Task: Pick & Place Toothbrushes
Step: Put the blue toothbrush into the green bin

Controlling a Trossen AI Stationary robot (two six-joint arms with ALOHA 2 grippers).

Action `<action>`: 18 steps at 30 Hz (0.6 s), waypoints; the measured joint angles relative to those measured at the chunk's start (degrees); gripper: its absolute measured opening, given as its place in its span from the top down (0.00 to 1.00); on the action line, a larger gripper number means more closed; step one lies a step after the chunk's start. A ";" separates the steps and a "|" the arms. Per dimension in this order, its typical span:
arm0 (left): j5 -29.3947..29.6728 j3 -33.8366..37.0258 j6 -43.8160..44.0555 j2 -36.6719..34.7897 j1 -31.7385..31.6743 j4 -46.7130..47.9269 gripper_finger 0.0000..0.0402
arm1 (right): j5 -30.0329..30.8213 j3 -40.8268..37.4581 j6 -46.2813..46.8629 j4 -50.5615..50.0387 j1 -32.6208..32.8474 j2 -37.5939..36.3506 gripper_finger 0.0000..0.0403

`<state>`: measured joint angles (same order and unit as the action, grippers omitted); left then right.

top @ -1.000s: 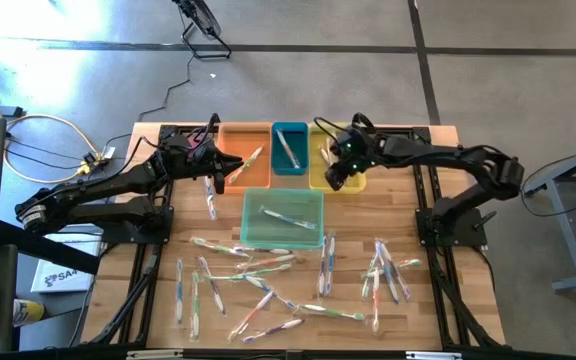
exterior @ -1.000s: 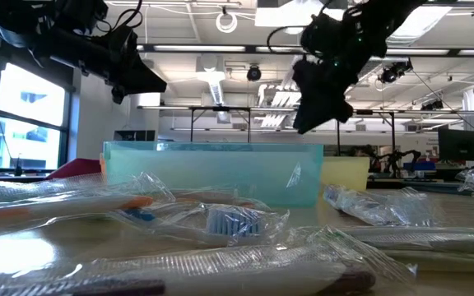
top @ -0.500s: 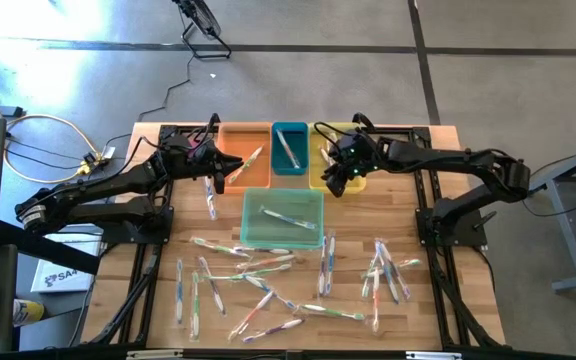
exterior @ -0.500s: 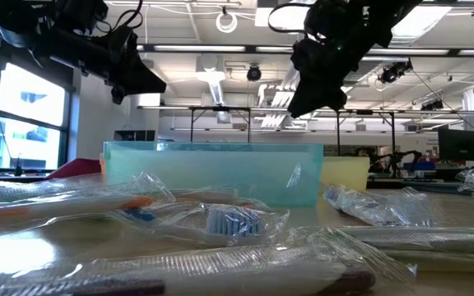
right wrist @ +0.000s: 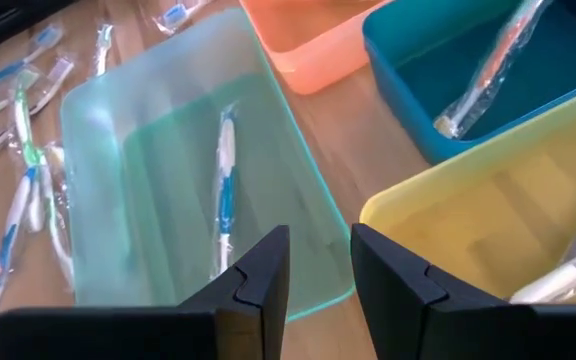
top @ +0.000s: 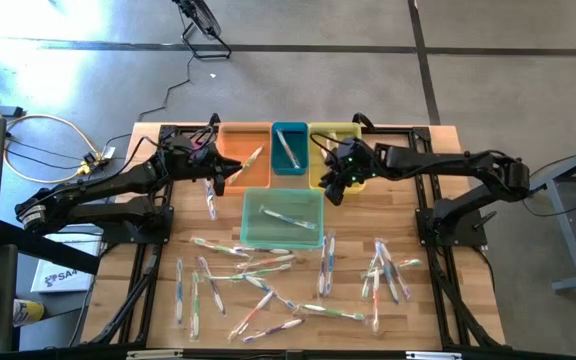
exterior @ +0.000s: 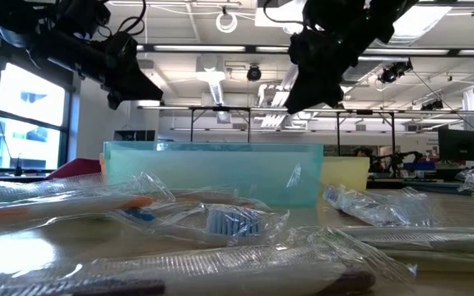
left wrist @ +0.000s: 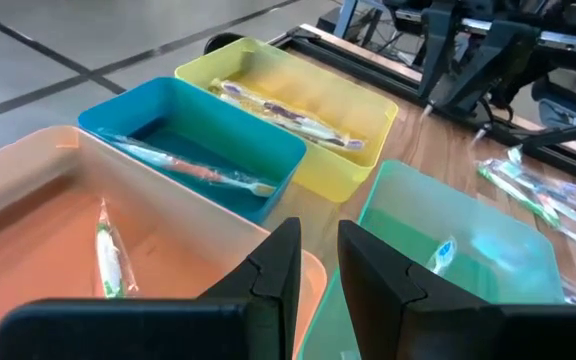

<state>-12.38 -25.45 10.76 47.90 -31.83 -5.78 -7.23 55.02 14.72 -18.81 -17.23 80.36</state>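
While both grippers hang empty with a narrow gap, the right gripper sits beside the green bin, the left gripper behind it. To do well, each should drop onto 1 loose toothbrush in front of that bin, fingers straddling its handle.

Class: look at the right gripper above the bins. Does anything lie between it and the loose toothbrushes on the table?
Yes. The right gripper hangs at the yellow bin's near edge with empty jaws. The green bin lies partly between it and the loose toothbrushes, though reaching over looks possible.
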 joint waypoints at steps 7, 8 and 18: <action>0.00 0.00 0.00 0.00 -0.02 -0.05 0.83 | 2.98 0.00 -0.02 0.22 1.57 0.00 0.75; 0.00 0.00 0.00 0.00 0.00 -0.05 0.83 | 2.99 0.00 -0.02 0.22 1.83 0.00 0.75; 0.02 0.00 -1.51 0.01 0.00 -0.05 0.83 | 8.71 0.00 0.29 0.22 6.12 0.00 0.75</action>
<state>-12.36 -25.45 9.26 47.91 -31.83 -5.82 1.48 55.02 15.00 -18.59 -11.10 80.36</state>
